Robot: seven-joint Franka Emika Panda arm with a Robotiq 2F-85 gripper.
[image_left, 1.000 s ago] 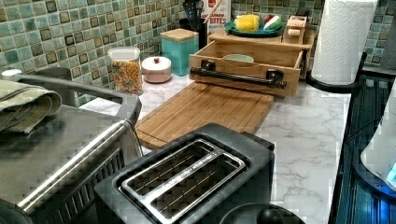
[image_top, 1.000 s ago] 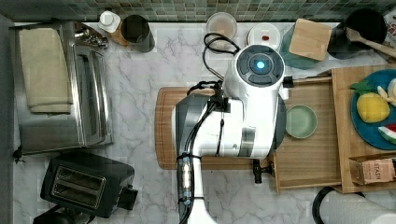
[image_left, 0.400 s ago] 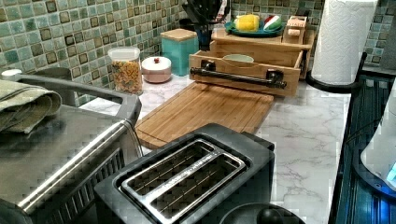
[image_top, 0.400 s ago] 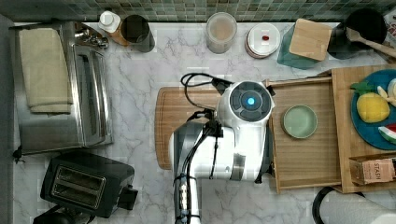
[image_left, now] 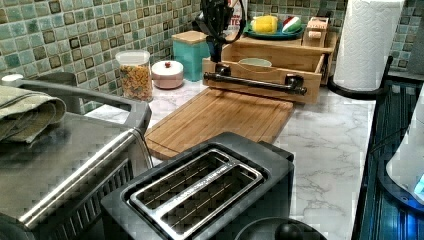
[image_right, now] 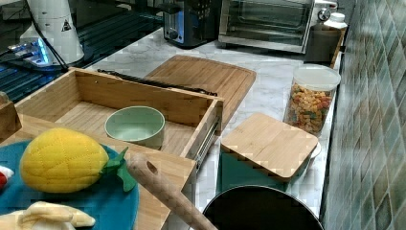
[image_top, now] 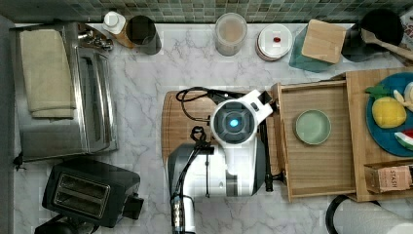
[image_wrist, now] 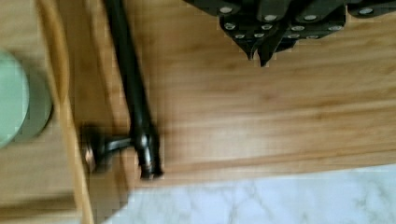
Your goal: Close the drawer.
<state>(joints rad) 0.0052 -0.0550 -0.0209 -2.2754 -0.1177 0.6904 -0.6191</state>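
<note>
Claw (image_wrist: 261,49) is sitting narrowed above the cutting board (image_left: 220,117), beside the drawer (image_top: 319,168) handle (image_wrist: 133,88); a box (image_top: 389,178) is reading "STASH".

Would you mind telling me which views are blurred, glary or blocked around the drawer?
Wrist view: soft, slightly smeared, though the handle and gripper read clearly. Top view: the arm covers only the upper end of the handle. Left view: blocky, with the gripper dark against the tiles above the drawer. Right view: the drawer and bowl evenly lit, no glare.
</note>
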